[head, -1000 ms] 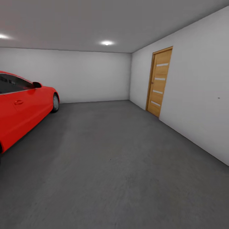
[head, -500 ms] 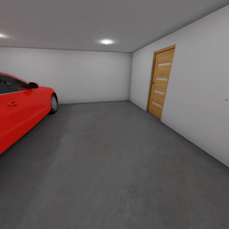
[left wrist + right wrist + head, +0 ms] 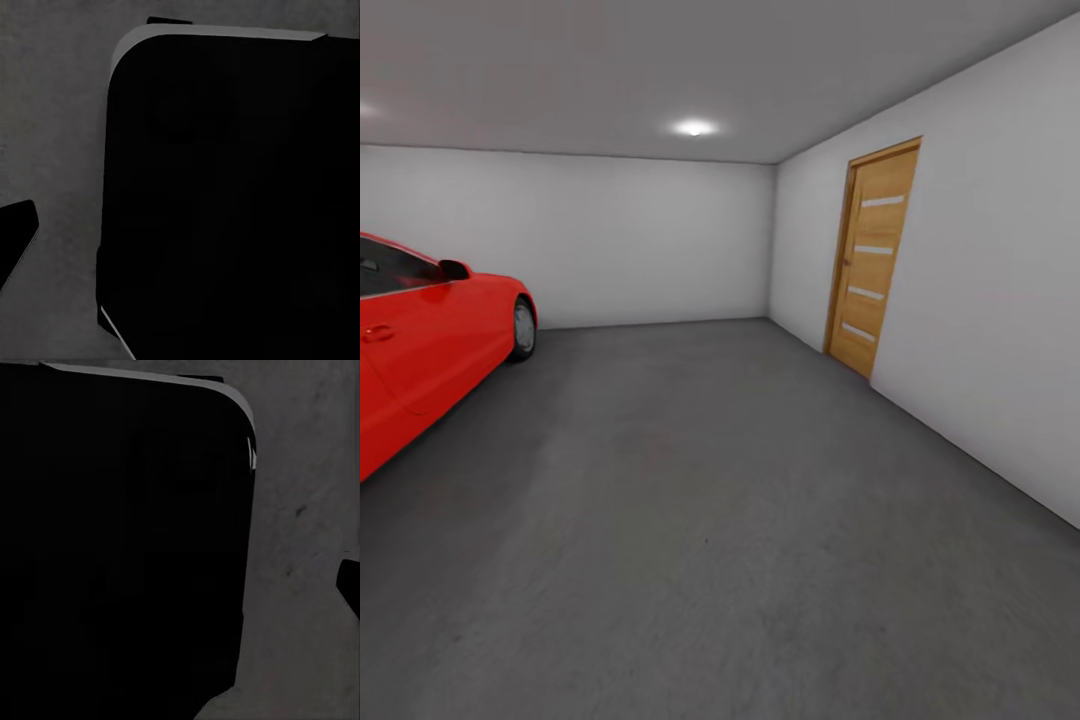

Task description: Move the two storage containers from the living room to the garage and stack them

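Observation:
I am in the garage, looking over its dark grey concrete floor [image 3: 700, 500] toward the white back wall [image 3: 640, 240]. The two storage containers and the living room are out of view. The left wrist view has the same floor [image 3: 52, 112] beside a large black rounded body [image 3: 225, 195], with a dark tip [image 3: 15, 240] at the picture's edge. The right wrist view has the floor [image 3: 307, 510], a black body [image 3: 120, 540] and a dark tip [image 3: 349, 585] at its edge. Neither wrist view lets me tell whether the fingers are apart.
A red car [image 3: 430, 340] stands along the left side, its nose toward the back wall. A closed wooden door [image 3: 872, 262] is set in the right wall [image 3: 990, 330]. A round ceiling light [image 3: 694, 127] glows overhead. Open floor stretches between car and right wall.
The whole picture has shifted: the car sits further left and the door further right and larger, so the camera has moved forward. Nothing in the room itself has moved.

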Robot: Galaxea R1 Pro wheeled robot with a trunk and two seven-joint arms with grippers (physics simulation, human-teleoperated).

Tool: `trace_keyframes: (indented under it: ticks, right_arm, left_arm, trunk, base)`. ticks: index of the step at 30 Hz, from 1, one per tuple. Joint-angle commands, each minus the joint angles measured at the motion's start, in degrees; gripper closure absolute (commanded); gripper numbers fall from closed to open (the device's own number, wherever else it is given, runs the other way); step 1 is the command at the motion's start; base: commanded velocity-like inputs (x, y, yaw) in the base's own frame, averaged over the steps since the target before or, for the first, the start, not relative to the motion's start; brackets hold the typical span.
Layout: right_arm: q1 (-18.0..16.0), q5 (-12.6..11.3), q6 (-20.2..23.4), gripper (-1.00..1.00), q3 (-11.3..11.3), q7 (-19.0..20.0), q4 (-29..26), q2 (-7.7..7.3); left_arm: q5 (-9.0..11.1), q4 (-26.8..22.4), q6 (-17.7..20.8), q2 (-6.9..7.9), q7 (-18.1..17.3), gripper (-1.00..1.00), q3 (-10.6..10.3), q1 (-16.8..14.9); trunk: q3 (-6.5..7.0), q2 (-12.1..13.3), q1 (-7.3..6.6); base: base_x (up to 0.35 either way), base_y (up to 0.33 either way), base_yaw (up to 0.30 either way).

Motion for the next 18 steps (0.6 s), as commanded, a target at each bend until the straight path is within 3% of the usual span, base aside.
trace_keyframes:
  ticks: [1,18]
  right_arm:
    - [0.0,0.0,-0.2,-1.0,0.1,0.0,0.0,-0.01]
    - [0.0,0.0,0.0,-1.0,0.4,-0.1,0.0,-0.13]
  left_arm:
    - [0.6,0.0,-0.1,-0.02,0.1,-1.0,0.1,0.0]
    - [0.6,0.0,0.0,0.01,0.1,-1.0,1.2,0.0]
  trunk:
    - [-0.04,0.0,0.03]
    - [-0.04,0.0,0.03]
  base:
    - [0.322,0.0,0.0]
    - [0.321,0.0,0.0]
